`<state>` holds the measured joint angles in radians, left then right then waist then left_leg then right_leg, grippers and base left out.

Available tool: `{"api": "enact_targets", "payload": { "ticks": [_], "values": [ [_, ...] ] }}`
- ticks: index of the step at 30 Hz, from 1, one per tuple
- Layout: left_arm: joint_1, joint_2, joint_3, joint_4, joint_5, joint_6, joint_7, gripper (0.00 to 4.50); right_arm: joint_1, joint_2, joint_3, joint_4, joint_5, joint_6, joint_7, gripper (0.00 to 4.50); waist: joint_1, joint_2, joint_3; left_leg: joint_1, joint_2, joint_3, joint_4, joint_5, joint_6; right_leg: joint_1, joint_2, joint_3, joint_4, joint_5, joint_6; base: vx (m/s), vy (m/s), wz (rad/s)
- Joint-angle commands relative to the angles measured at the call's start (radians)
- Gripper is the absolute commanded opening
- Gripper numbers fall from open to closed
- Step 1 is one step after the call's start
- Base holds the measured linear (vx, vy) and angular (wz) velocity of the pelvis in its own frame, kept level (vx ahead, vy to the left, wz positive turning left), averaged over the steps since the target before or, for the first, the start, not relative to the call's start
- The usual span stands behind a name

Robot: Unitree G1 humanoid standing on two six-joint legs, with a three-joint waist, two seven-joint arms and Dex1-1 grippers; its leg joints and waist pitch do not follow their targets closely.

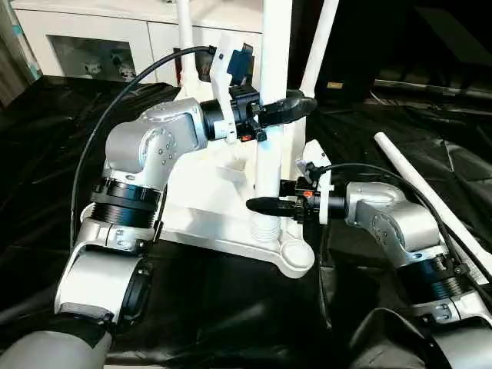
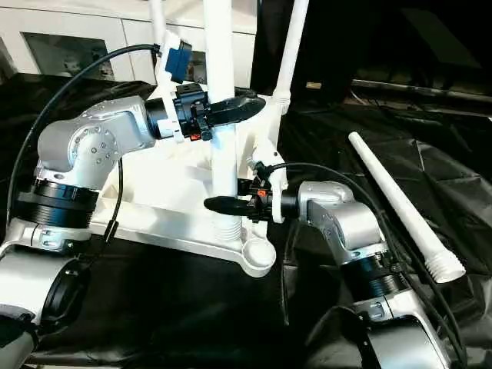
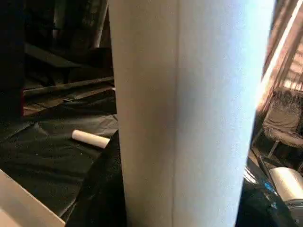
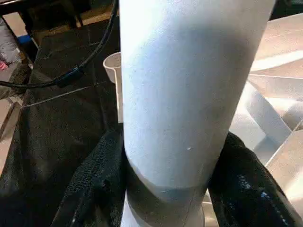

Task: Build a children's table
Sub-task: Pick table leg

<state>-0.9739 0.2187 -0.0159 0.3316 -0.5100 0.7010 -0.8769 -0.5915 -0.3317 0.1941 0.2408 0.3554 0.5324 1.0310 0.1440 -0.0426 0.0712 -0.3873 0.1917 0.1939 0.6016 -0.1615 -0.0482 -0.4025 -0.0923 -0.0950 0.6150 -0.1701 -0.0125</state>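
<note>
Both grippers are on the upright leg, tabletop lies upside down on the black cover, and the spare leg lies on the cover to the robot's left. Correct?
Not quite: the spare leg lies to the robot's right, beyond the right arm, as the right eye view shows. The rest holds: left gripper and right gripper both clasp the upright leg, and the tabletop lies upside down on the black cover.

You've got crinkled black plastic sheeting (image 1: 231,307) covering the big work surface everywhere. Behind it, on your left, stands a white cabinet with glass doors (image 1: 100,38), small ornaments visible through the glass. On your far right, a dark low shelf (image 2: 430,73) sits in shadow.
</note>
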Motion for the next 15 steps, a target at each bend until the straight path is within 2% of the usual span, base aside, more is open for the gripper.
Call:
{"api": "enact_targets", "payload": {
  "ticks": [1,2,5,15],
  "values": [
    [-0.044,-0.011,0.018,-0.005,-0.015,0.0,0.007,1.68,-0.011,0.01,0.01,-0.003,0.003,-0.012,0.016,2.44,0.0,-0.002,-0.086,0.023,0.042,-0.021,-0.065,-0.155,-0.009,0.056,-0.07,0.053,-0.06,-0.182,-0.192,0.0,0.0,0.0],
    [-0.044,-0.011,0.018,-0.005,-0.015,0.0,0.007,1.68,-0.011,0.01,0.01,-0.003,0.003,-0.012,0.016,2.6,0.0,-0.003,-0.086,0.022,0.042,-0.02,-0.065,-0.156,-0.009,0.056,-0.07,0.053,-0.061,-0.182,-0.192,0.0,0.0,0.0],
    [-0.041,-0.007,0.01,-0.008,-0.009,-0.001,0.001,1.68,-0.008,0.008,0.015,-0.016,0.006,-0.002,0.024,2.69,0.0,-0.004,-0.086,0.022,0.042,-0.02,-0.065,-0.155,-0.008,0.056,-0.069,0.053,-0.061,-0.179,-0.195,0.0,0.0,0.0],
    [-0.033,0.001,-0.011,-0.024,-0.004,0.003,-0.023,1.68,-0.006,0.007,0.024,-0.011,-0.007,-0.012,0.028,2.7,0.0,-0.002,-0.086,0.023,0.042,-0.021,-0.066,-0.161,-0.011,0.056,-0.07,0.053,-0.061,-0.182,-0.195,0.0,0.0,0.0]
  ]
}}
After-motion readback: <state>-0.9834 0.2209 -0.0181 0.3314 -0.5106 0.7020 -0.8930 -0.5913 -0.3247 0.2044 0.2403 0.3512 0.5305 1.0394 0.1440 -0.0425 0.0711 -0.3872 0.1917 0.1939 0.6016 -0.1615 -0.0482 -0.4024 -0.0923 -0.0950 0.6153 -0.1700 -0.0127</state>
